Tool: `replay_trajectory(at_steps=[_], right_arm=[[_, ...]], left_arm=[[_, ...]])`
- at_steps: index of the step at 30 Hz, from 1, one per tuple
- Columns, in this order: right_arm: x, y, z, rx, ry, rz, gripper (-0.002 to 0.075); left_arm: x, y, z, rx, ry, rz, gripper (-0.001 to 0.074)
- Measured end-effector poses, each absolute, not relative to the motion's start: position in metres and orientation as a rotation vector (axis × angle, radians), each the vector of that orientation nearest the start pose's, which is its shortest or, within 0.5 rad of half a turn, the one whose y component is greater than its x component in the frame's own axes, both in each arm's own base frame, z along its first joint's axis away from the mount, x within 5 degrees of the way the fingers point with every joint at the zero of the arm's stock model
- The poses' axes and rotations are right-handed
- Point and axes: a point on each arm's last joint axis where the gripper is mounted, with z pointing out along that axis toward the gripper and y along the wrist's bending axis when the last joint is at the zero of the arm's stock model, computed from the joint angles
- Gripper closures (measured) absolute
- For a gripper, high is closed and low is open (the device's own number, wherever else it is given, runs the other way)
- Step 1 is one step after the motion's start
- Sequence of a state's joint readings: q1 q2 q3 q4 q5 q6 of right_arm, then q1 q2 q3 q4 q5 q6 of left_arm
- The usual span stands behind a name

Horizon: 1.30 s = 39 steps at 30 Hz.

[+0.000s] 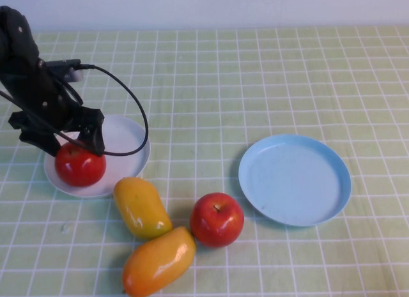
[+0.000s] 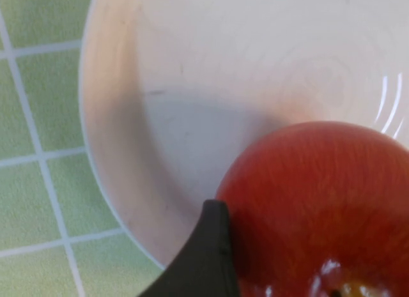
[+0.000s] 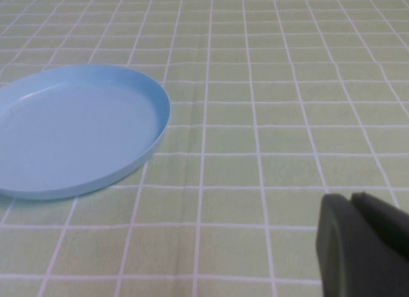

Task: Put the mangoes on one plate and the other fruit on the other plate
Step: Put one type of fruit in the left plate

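Observation:
One red apple (image 1: 80, 166) rests on the front left of the white plate (image 1: 125, 136). My left gripper (image 1: 67, 147) hangs over that apple, open, with a finger on either side of it. In the left wrist view the apple (image 2: 319, 195) fills the corner over the white plate (image 2: 223, 67), with one dark finger (image 2: 204, 258) beside it. A second apple (image 1: 217, 219) lies on the cloth next to two mangoes (image 1: 140, 207) (image 1: 160, 260). The light blue plate (image 1: 295, 179) is bare. My right gripper (image 3: 353, 200) is shut, low over the cloth beside the blue plate (image 3: 77, 131); the high view does not show it.
A green checked cloth (image 1: 255, 73) covers the table. The left arm's black cable (image 1: 131, 99) loops over the white plate. The mangoes and the loose apple lie touching near the front edge, between the two plates.

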State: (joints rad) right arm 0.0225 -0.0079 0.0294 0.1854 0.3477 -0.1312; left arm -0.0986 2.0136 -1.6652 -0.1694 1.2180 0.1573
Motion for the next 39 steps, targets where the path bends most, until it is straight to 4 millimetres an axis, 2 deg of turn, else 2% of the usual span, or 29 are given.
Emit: replay_trajectory(at_steps=[10,15,21,26,30,35,39], right_arm=[[0.053,0.007,0.173,-0.022,1.848,0.107,0.0742],[0.053,0.007,0.173,-0.022,1.848,0.107,0.0743],[0.053,0.007,0.173,-0.022,1.848,0.107,0.0742],[0.053,0.007,0.173,-0.022,1.848,0.107,0.0742],[0.053,0.007,0.172,-0.022,1.849,0.107,0.0742],[0.053,0.007,0.172,-0.022,1.849,0.107,0.0742],[0.053,0.007,0.172,-0.022,1.849,0.107,0.0742]], left_arm=[[0.414,-0.055,0.226,0.294,3.027,-0.234,0.0065],[0.428,-0.054,0.225,0.276,2.891,-0.18,0.0065],[0.443,-0.044,0.199,0.332,2.842,-0.027,0.0065],[0.445,-0.045,0.197,0.34,2.833,-0.02,0.0065],[0.45,-0.051,0.21,0.354,2.79,-0.022,0.0065],[0.451,-0.063,0.248,0.389,2.691,-0.01,0.0065],[0.439,-0.072,0.282,0.444,2.639,0.036,0.0065]])
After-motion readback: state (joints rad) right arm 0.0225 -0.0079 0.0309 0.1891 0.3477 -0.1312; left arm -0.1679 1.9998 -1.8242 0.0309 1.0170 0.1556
